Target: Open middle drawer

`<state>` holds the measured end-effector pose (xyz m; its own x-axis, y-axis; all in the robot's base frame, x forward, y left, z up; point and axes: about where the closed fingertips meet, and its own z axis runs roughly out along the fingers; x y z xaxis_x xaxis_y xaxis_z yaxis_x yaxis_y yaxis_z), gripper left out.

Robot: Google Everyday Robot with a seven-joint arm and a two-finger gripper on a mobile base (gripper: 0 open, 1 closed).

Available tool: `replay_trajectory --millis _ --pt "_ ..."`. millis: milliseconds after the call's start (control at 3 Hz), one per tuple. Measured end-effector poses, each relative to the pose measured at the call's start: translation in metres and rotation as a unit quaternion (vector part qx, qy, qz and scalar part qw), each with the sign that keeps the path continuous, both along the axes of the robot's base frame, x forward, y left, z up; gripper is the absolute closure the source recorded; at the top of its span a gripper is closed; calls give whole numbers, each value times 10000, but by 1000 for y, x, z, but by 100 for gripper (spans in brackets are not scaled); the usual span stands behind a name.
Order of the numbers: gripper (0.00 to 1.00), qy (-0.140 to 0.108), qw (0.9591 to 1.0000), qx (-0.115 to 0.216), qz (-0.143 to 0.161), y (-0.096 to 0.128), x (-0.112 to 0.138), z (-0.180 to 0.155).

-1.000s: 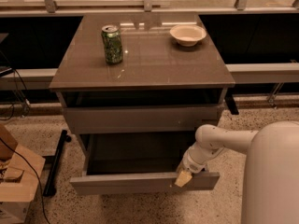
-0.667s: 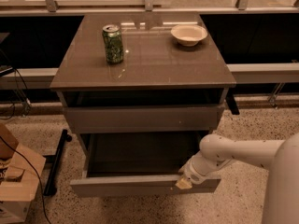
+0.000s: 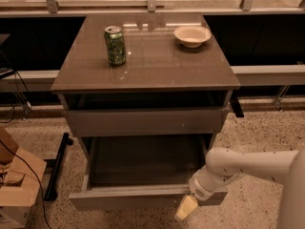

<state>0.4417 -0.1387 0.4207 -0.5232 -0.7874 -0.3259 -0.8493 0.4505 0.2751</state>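
Middle drawer (image 3: pixel 128 198) stands open, lower frame. Gripper (image 3: pixel 187 207) at its front's right end. Open or closed, we can't tell.

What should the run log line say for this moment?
middle drawer: pulled out | gripper: at its front, right end | can, bowl: on cabinet top

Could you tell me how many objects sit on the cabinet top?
2: a green can left, a bowl back right. The gripper is at the front of the open drawer.
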Motion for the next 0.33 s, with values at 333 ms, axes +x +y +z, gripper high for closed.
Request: replay_trajectory --millis 333 --pt "0 281 9963 133 -807 5 -50 10"
